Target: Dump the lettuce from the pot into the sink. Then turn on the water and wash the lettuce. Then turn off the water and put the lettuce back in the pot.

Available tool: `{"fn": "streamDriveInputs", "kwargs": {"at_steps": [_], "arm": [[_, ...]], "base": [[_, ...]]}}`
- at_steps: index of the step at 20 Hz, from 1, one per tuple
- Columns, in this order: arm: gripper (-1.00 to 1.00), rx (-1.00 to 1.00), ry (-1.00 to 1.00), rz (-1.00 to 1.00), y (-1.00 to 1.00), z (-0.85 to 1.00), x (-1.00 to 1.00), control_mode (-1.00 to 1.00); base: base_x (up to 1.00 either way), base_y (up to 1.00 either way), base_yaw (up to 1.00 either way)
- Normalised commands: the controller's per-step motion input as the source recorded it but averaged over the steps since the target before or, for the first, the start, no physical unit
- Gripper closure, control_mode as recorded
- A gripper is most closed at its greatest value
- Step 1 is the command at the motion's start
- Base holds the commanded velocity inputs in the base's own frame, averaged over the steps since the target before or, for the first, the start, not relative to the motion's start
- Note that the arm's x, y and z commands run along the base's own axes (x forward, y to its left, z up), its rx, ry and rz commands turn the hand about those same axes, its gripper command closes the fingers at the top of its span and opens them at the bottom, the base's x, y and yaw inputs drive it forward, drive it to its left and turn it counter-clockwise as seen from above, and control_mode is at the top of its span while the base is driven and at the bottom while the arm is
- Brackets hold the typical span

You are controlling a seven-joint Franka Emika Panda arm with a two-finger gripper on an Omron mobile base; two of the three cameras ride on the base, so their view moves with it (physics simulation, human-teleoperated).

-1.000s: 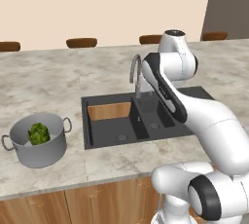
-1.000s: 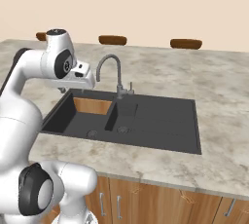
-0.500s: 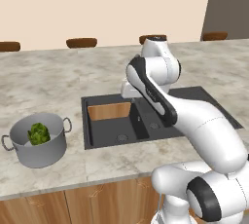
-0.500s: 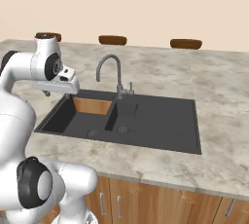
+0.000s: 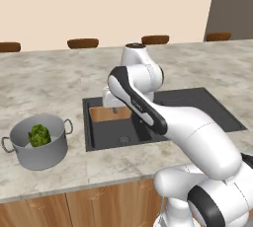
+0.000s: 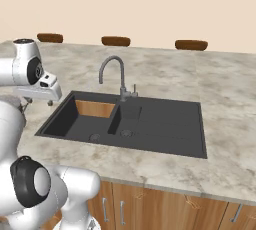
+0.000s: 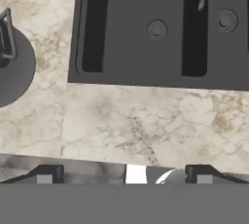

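Near the counter's front left edge stands the stockpot (image 5: 37, 143), the lettuce head (image 5: 39, 135) loose inside it. The pot is probably rigid, fairly heavy and smooth-walled, so a loop handle (image 5: 68, 127) or the rim looks the best hold. Right of it lies the double-basin sink (image 5: 106, 134), still empty. The gripper (image 7: 124, 173) hangs above the counter's front edge, jaws wide, holding nothing.

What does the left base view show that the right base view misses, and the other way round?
The left base view shows the pot with the lettuce inside, standing on the counter left of the sink. The right base view shows the gooseneck faucet behind the basins. Both share the dark sink, the marble counter and the white arm.
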Motion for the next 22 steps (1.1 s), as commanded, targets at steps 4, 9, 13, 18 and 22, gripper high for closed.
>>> {"fn": "streamDriveInputs", "kwargs": {"at_steps": [4, 9, 13, 18, 22], "arm": [[-1.0, 0.0, 0.07, 0.0, 0.45, -0.19, -0.19, -1.0], [-1.0, 0.0, 0.0, -0.01, 0.52, -0.11, -0.02, -1.0], [-1.0, 0.0, 0.01, -0.01, 0.53, -0.05, 0.0, -1.0], [-1.0, 0.0, 0.0, -0.03, 0.56, -0.02, 0.0, -1.0], [-1.0, 0.0, 0.0, -0.03, 0.52, -0.01, 0.0, -1.0]], "base": [[0.0, 0.0, 0.0], [0.0, 0.0, 0.0], [0.0, 0.0, 0.0], [0.0, 0.0, 0.0], [0.0, 0.0, 0.0]]}}
